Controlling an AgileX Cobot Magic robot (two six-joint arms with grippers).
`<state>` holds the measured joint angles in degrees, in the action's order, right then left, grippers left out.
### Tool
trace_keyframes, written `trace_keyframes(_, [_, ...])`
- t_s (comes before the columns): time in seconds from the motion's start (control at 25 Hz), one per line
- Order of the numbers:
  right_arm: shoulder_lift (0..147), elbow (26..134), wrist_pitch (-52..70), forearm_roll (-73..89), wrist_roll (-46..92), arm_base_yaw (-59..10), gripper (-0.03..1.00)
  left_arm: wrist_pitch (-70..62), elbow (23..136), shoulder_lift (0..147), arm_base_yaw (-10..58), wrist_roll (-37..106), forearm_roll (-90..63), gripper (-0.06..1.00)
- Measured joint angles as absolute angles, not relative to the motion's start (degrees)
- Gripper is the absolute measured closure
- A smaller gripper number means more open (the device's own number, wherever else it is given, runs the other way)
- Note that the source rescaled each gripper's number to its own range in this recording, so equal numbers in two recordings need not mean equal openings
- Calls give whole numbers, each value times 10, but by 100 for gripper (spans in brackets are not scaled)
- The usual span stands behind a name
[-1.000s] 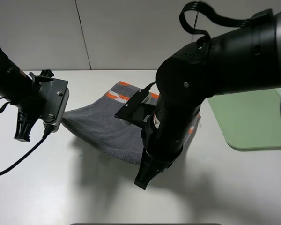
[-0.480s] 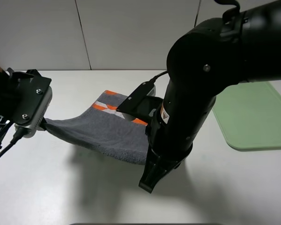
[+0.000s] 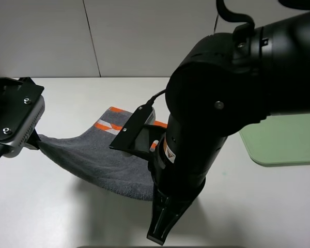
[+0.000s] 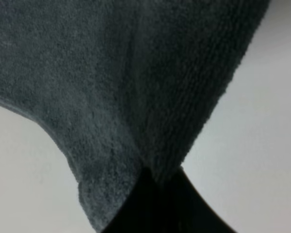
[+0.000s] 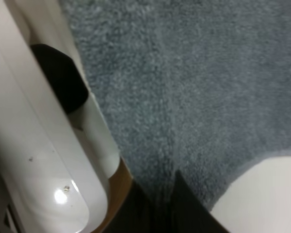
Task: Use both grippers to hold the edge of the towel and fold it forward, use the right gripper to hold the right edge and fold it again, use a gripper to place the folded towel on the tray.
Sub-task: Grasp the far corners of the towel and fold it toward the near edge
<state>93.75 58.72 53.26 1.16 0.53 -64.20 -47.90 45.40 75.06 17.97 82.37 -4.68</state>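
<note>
Towel [image 3: 98, 160] hangs in a sag, banded end on the table [image 3: 67, 217], tray [image 3: 284, 144] off right. Left gripper [image 4: 157, 194] and right gripper [image 5: 157, 204] each clamp a near corner. First fold, probably; next, carry that edge forward evenly.

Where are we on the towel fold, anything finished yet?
Done: both edge grasps. The left gripper and right gripper have their jaws shut on the towel's grey edge, lifted so the cloth sags between them. In hand: the first forward fold; the orange band end lies on the table, not yet covered. Left: finishing that fold, the right-edge fold, and placing it on the tray.
</note>
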Motion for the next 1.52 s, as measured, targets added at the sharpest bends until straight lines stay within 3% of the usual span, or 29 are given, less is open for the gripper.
trace_keyframes(0.76, [937,666,560,-8,18,-545,97,-384,456,828,180,824,6,94])
trace_keyframes(1.52, [971,666,526,-81,29,-512,97,-316,632,1021,180,824,12,94])
